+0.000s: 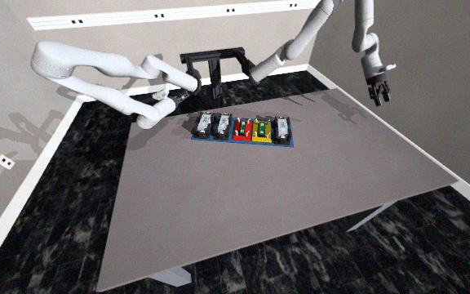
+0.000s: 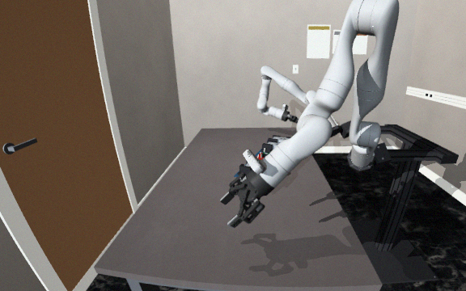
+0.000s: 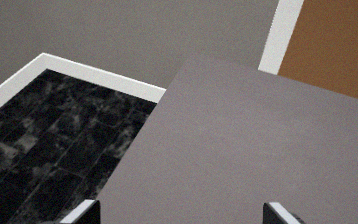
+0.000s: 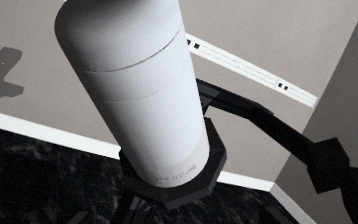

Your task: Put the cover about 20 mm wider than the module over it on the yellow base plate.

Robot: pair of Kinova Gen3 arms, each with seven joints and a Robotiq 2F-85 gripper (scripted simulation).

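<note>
Three grey-white covers stand in black holders: two side by side (image 1: 205, 123) (image 1: 223, 124) at the left of the row, one cover (image 1: 282, 127) at its right end. The yellow plate (image 1: 262, 140) lies between, bearing a green module (image 1: 262, 128) with white posts around it, uncovered. Which cover is wider cannot be told at this size. My left gripper (image 1: 383, 100) (image 2: 229, 210) (image 3: 181, 212) is open and empty, high above the table, away from the row. My right gripper (image 1: 184, 97) (image 2: 294, 119) is open and empty beyond the table's back edge, near the stand.
A red plate (image 1: 241, 138) (image 2: 260, 156) with another green module (image 1: 242, 128) sits beside the yellow plate. Both plates and the holders stand on a blue board (image 1: 259, 143) near the table's back edge. The black stand (image 1: 215, 77) rises behind the table (image 1: 259, 196).
</note>
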